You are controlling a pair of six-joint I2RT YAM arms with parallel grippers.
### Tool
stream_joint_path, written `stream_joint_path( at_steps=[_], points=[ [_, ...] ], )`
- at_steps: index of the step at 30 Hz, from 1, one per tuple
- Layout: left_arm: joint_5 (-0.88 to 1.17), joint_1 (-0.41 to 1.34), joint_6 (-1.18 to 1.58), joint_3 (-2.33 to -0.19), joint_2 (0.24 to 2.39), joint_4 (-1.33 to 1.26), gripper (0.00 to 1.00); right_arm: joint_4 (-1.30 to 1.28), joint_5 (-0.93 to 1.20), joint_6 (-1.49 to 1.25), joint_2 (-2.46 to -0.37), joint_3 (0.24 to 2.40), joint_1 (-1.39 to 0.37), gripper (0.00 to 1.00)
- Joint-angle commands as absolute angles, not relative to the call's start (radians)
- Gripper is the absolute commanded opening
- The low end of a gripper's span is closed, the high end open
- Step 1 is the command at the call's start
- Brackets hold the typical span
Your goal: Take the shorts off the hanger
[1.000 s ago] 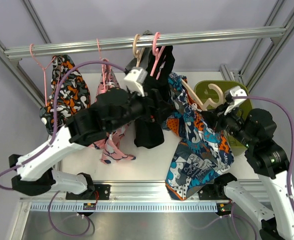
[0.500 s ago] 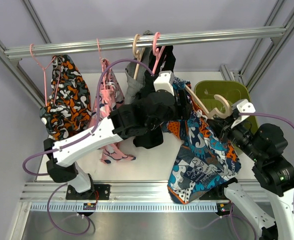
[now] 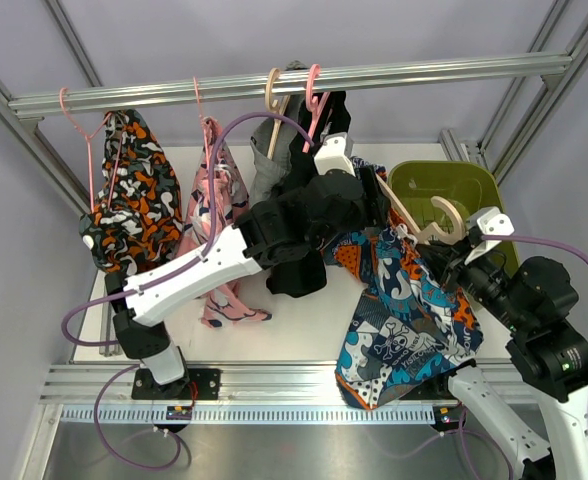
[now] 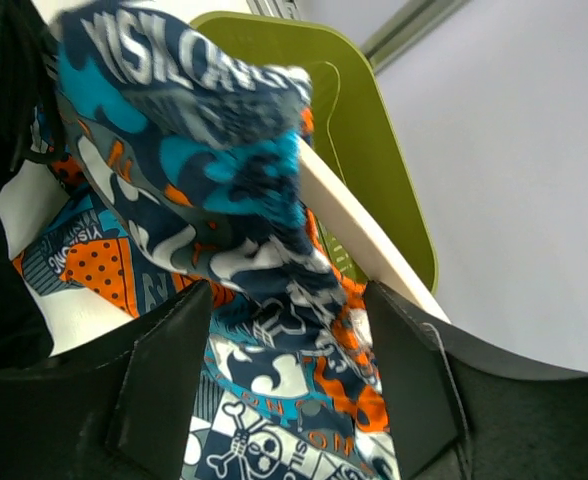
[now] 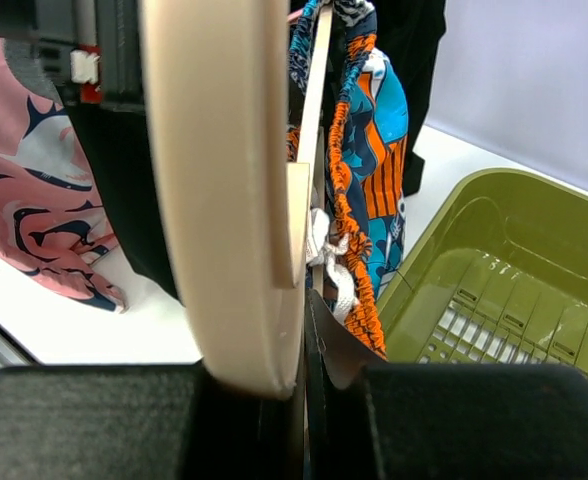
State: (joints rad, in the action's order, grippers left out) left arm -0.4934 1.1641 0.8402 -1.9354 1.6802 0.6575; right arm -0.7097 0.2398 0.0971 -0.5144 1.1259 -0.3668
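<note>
Here, closest to my bases, the hem of the blue-orange-white patterned shorts (image 3: 404, 320) hangs low by the near edge of the white table (image 3: 304, 320). Just above it on the right, my right claw (image 5: 274, 390) is clamped on the wooden hanger (image 3: 444, 215), gripping it near the curved hook and holding it off the rail. The shorts are on this hanger, draped over its arm, with their white cord lying beside the wood. Further in, my left arm stretches across the table and my left claw (image 4: 286, 295) stands at the bunched top of the same shorts. Its jaws are apart with cloth between the two fingers, and I cannot tell whether the pads press it. Beyond the hanger, in the far right corner, sits the green bin (image 3: 479, 180). The black shorts (image 3: 299, 270) hang just left of my left claw, with the grey shorts (image 3: 267, 170) behind them, both up on the rail (image 3: 424, 72). Farther left along it hang a pink-patterned garment (image 3: 219, 215) and an orange-and-black garment (image 3: 134, 200).
</note>
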Motion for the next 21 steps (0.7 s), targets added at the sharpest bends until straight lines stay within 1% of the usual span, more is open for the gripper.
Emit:
stream_joint_path(
  at_steps=[1,2,8,9,11,12,15,16,19,20,21],
  points=[
    [-0.506,1.137,0.885,-1.983,1.707,0.610,0.64,-0.680,0.268,0.089,-0.489,1.135,-0.374,0.00],
    [-0.505,1.126,0.887,-1.980,1.709,0.612,0.61,-0.681,0.267,0.090,-0.488,1.138,-0.374,0.00],
    [-0.483,1.108,0.865,-1.974,1.713,0.577,0.60,-0.692,0.270,0.078,-0.466,1.131,-0.374,0.00],
    [-0.477,1.108,0.856,-1.973,1.712,0.568,0.58,-0.692,0.270,0.077,-0.468,1.129,-0.373,0.00],
    [-0.459,1.108,0.853,-1.973,1.713,0.557,0.53,-0.693,0.270,0.075,-0.466,1.129,-0.374,0.00],
    [-0.460,1.108,0.850,-1.973,1.713,0.554,0.47,-0.693,0.268,0.075,-0.465,1.129,-0.374,0.00],
    [-0.474,1.103,0.844,-1.970,1.712,0.561,0.42,-0.698,0.268,0.075,-0.463,1.129,-0.373,0.00],
    [-0.476,1.095,0.841,-1.967,1.710,0.563,0.34,-0.701,0.268,0.077,-0.460,1.129,-0.374,0.00],
    [-0.482,1.075,0.819,-1.953,1.698,0.565,0.19,-0.716,0.267,0.081,-0.454,1.126,-0.374,0.00],
    [-0.488,1.071,0.812,-1.951,1.692,0.569,0.08,-0.721,0.265,0.083,-0.454,1.124,-0.373,0.00],
    [-0.495,1.065,0.795,-1.951,1.689,0.575,0.02,-0.729,0.261,0.084,-0.451,1.123,-0.373,0.00]
  ],
)
